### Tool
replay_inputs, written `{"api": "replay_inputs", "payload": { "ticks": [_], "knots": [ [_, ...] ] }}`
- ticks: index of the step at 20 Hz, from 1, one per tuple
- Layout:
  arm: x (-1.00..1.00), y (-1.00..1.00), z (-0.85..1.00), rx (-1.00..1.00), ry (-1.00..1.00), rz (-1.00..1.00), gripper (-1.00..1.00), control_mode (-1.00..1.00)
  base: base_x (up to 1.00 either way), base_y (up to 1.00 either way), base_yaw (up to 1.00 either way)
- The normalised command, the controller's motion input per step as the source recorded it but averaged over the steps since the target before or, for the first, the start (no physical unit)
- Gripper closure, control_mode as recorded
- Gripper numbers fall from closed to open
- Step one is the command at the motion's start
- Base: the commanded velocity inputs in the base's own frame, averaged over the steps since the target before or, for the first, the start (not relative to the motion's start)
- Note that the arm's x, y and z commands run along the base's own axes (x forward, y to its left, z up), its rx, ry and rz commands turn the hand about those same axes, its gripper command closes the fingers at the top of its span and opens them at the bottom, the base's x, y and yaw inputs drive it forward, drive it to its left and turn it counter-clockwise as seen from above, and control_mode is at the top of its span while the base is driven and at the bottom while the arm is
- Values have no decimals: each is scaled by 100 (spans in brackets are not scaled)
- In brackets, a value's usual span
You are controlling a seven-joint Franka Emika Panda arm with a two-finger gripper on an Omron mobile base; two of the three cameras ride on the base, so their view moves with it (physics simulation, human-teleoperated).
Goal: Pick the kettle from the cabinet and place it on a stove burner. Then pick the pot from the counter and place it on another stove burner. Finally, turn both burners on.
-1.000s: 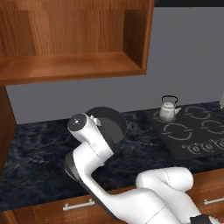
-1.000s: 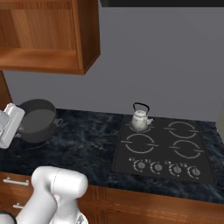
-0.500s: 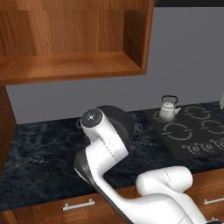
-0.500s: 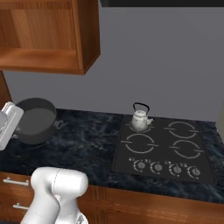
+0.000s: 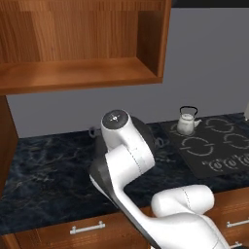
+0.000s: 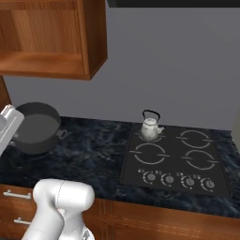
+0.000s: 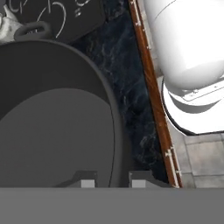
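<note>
A rendered home kitchen: a black glass cooktop (image 6: 176,161) with 4 ring burners and knobs is set in a dark marble-look counter (image 6: 93,154), under a reddish wooden wall cabinet (image 5: 82,44), above wooden drawers (image 5: 87,228).

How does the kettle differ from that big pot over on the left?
The kettle is small, pale silver and tall, with an arched black handle on top; the pot is wide, low and dark grey, with loop handles at its sides. The kettle stands on a burner; the pot is held in the gripper above the counter. Both are upright.
</note>
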Motion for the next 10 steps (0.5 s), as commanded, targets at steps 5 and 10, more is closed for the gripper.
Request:
{"api": "replay_inputs", "payload": {
  "ticks": [5, 10],
  "knots": [
    [-30, -2, 2, 1, 9, -1, 100, -100, 0, 0, 0],
    [-7, 0, 0, 2, 4, -2, 100, -100, 0, 0, 0]
  ]
}}
